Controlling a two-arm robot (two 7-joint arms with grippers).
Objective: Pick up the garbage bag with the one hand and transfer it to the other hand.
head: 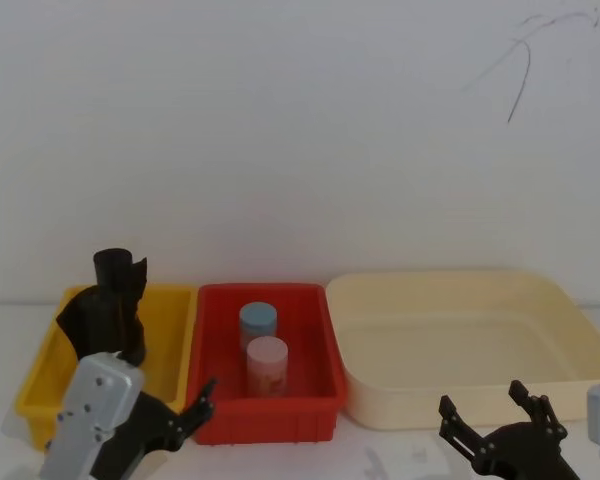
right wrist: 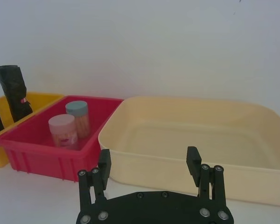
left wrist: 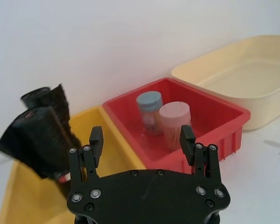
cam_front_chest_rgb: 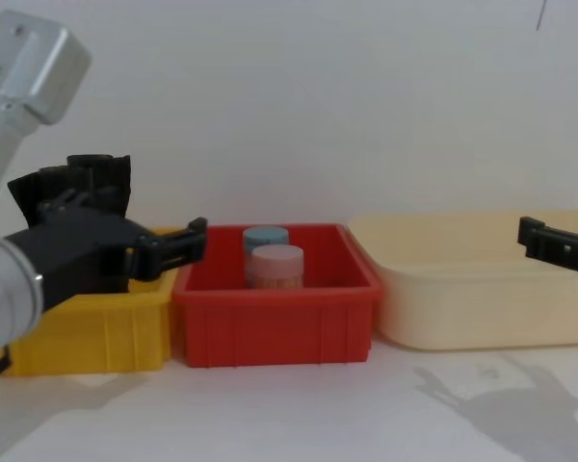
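Observation:
The garbage bag (head: 120,285) is a black crinkly roll standing upright in the yellow bin (head: 38,372), and its small red-and-white label shows in the right wrist view (right wrist: 15,91). A second black crumpled roll (head: 80,322) leans beside it on the left. My left gripper (head: 185,408) hovers open and empty in front of the yellow bin, near side of the bag (left wrist: 53,105) and not touching it; its fingers (left wrist: 96,137) are spread wide. My right gripper (head: 483,400) is open and empty low in front of the cream tub.
A red bin (head: 320,350) between the yellow bin and a large cream tub (head: 460,285) holds a blue-lidded jar (head: 258,322) and a pink-lidded jar (head: 267,362). A white wall rises right behind the bins. Bare white tabletop (cam_front_chest_rgb: 299,414) lies in front.

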